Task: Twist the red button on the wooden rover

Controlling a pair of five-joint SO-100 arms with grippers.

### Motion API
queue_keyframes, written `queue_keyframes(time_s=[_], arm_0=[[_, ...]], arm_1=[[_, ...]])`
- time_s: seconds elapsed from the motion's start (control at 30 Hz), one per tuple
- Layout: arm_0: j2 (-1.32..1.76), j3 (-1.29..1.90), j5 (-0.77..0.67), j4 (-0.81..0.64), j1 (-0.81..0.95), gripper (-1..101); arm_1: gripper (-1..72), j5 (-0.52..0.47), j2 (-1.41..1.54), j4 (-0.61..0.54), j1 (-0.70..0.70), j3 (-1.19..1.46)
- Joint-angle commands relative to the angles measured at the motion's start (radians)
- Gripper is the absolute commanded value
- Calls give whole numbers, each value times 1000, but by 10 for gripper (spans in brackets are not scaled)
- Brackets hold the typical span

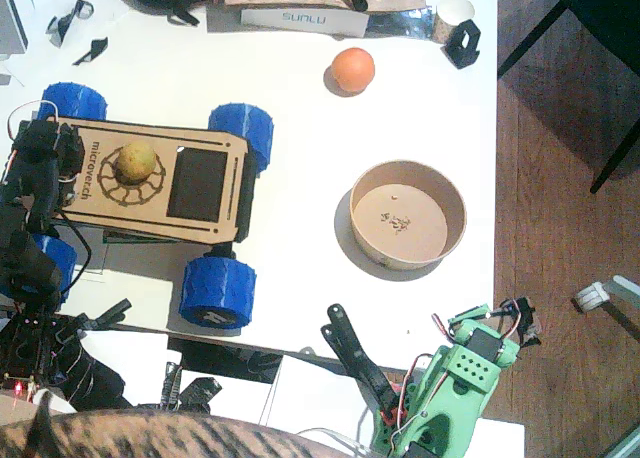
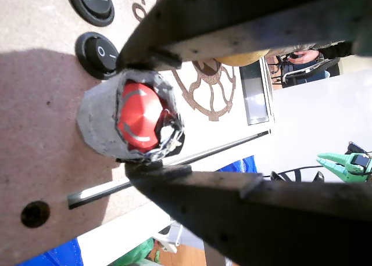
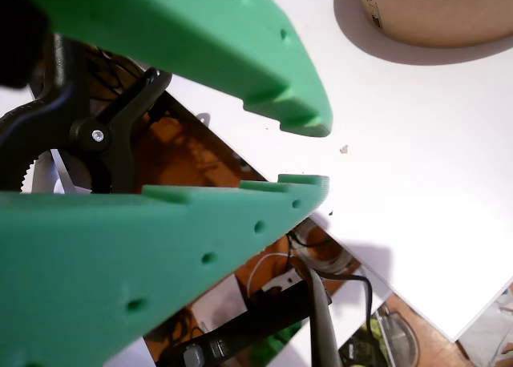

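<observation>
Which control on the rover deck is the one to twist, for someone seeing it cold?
Find the light plywood rover with blue wheels on the white table's left. In a wrist view, at the deck's end past the lettering, the small round red button sits between the left gripper's dark jaws. Unlike the flat black rocker switches beside it, it is red, domed, in a grey collar.

"microvech" lettering on the wooden rover (image 1: 150, 183) deck beside the left gripper (image 2: 145, 115); "SUNLU" on a grey box (image 1: 305, 20); "O I" marks on two black switches (image 2: 96, 54).
</observation>
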Motion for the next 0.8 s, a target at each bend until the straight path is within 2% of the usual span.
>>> queue_keyframes(time_s=[0.0, 0.77], arm_0=[[51, -37, 69, 18, 8, 0], [57, -43, 337, -15, 84, 0]], arm_1=[[25, -11, 2, 2, 8, -5], [25, -11, 2, 2, 8, -5]])
